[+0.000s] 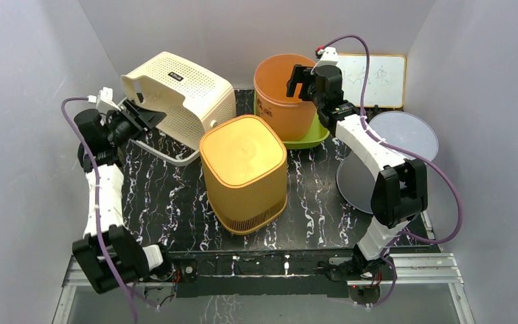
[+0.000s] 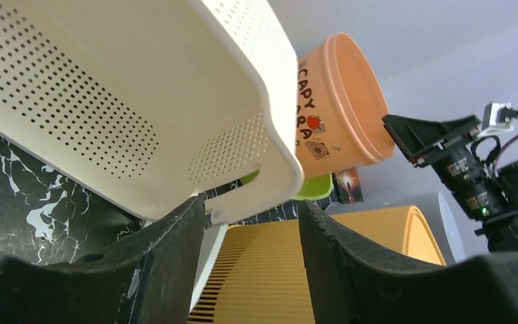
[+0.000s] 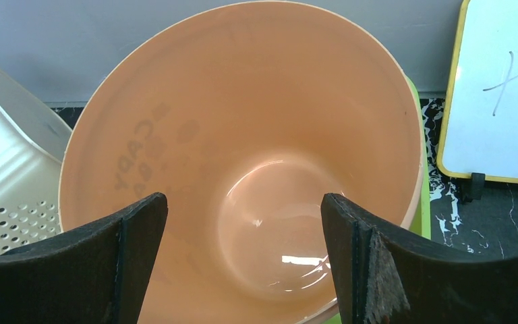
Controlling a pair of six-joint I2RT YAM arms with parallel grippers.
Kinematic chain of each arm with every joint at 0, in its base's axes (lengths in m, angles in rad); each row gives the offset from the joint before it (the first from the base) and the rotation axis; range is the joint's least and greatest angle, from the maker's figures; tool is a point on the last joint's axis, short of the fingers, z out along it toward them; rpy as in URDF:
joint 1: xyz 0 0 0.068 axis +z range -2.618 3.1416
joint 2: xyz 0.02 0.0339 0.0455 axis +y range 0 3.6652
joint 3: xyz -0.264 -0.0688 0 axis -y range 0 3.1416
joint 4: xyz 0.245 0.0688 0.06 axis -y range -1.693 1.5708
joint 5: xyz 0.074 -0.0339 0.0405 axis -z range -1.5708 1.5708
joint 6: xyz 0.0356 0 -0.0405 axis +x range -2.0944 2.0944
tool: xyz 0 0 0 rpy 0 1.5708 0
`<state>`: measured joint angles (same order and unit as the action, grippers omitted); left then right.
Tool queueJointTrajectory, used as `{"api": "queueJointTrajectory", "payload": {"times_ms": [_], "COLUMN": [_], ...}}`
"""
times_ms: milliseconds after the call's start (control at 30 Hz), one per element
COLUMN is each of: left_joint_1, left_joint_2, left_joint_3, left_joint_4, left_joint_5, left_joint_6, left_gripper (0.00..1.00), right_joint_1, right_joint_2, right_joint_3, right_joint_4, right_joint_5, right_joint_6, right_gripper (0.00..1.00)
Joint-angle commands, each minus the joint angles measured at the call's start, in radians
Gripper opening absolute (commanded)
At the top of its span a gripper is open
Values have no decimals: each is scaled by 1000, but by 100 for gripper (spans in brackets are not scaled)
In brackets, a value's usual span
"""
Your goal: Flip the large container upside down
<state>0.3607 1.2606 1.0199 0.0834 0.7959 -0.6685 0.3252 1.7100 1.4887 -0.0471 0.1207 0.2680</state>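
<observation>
Left hand (image 2: 251,216) is by the basket (image 1: 182,94) opening; not clamped. Basket is tilted, just above its fingers. Grip the rim firmly, roll it over its far edge, and avoid the yellow bin (image 1: 244,172) beside it. Right hand (image 3: 243,256) is apart over the bucket (image 3: 243,135).

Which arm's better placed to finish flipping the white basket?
Left. The left claw is by the opening of the white basket, which sits tilted on its edge. The right claw hangs open over the orange bucket, away from the basket.
</observation>
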Motion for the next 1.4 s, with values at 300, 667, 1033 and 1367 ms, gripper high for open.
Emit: {"api": "queueJointTrajectory", "payload": {"times_ms": [300,667,1033,1367], "left_joint_1": [3,4,4,-2], "left_joint_2": [-230,-155,79,86], "left_joint_3": [-220,-408,-467,-350], "left_joint_4": [-211,53,408,159], "left_joint_5": [-116,-157,-175,-122], "left_joint_6": [113,38,-69,24], "left_gripper": [62,62,61,65], "right_joint_1": [-4,-3,-5,-4], "right_joint_2": [-39,-42,-30,-24], "right_joint_3": [-25,-48,-56,-61], "right_joint_4": [63,64,60,60], "right_joint_5": [-37,-36,-29,-14], "right_joint_6": [26,25,15,12], "right_gripper": [82,82,82,82]}}
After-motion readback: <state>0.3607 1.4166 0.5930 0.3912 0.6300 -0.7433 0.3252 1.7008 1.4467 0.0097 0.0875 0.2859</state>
